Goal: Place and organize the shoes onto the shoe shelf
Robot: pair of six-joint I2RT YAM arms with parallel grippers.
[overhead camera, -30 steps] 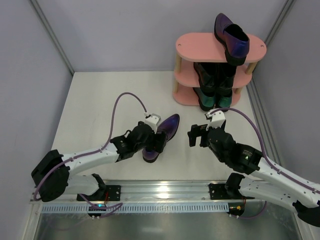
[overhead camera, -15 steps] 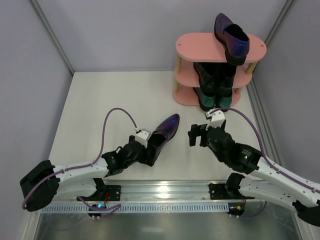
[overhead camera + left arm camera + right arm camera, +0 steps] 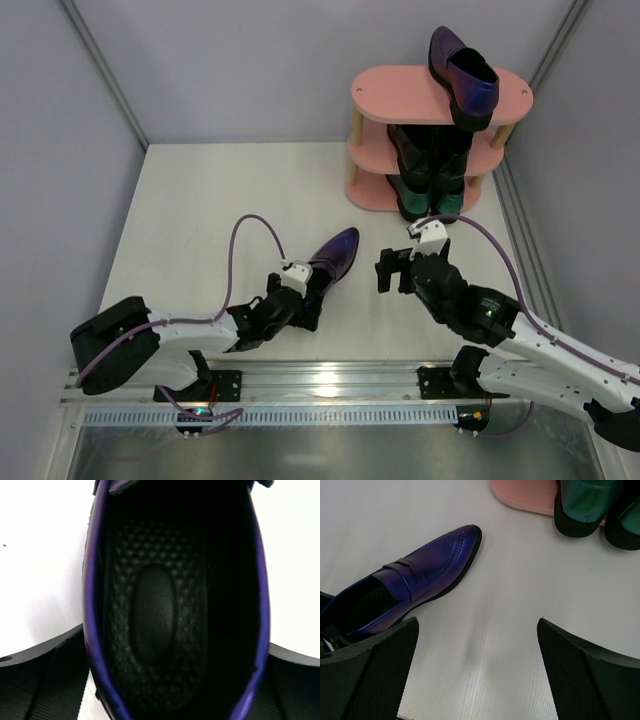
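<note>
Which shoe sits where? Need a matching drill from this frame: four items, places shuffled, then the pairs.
Things:
1. nearer purple shoe
2. farther purple shoe
3. black shoes
4. green shoes

Places:
A. bottom tier of the pink shelf
B. top board of the shelf
C. on the table
D. middle tier of the shelf

Pairs: 1-C, 2-B, 3-D, 4-A
</note>
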